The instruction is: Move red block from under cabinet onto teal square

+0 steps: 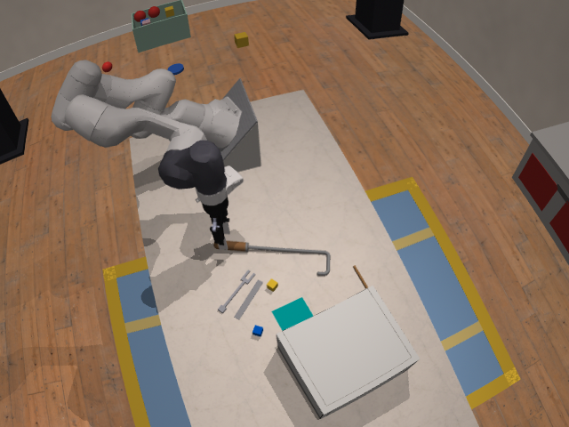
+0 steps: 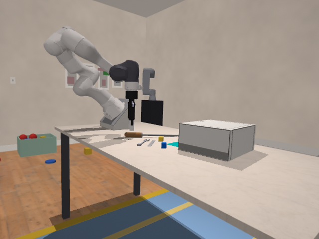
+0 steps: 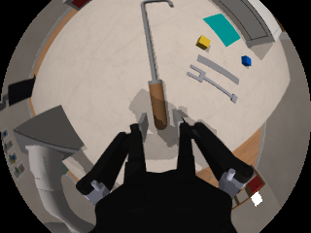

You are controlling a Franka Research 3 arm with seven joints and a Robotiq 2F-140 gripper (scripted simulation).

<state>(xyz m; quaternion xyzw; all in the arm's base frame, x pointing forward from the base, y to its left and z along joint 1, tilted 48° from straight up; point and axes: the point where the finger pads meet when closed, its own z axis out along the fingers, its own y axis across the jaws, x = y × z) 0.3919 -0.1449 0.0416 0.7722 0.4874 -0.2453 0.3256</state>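
The red block is not visible in any view; the space under the white cabinet (image 1: 347, 351) is hidden. The teal square (image 1: 292, 312) lies on the table at the cabinet's near-left corner, partly covered by it, and shows in the wrist view (image 3: 222, 29). A long hook tool with a brown wooden handle (image 1: 237, 245) lies on the table, its hooked end (image 1: 324, 265) pointing toward the cabinet. My gripper (image 1: 220, 243) points straight down, just above the handle's end (image 3: 158, 107). Its fingers are partly open on either side of the handle end and hold nothing.
A yellow cube (image 1: 272, 284), a blue cube (image 1: 258, 330), a small forked tool (image 1: 236, 291) and a grey bar (image 1: 248, 299) lie between the handle and the teal square. A thin wooden stick (image 1: 359, 276) lies at the cabinet's far corner. My grey base wedge (image 1: 243, 131) stands behind.
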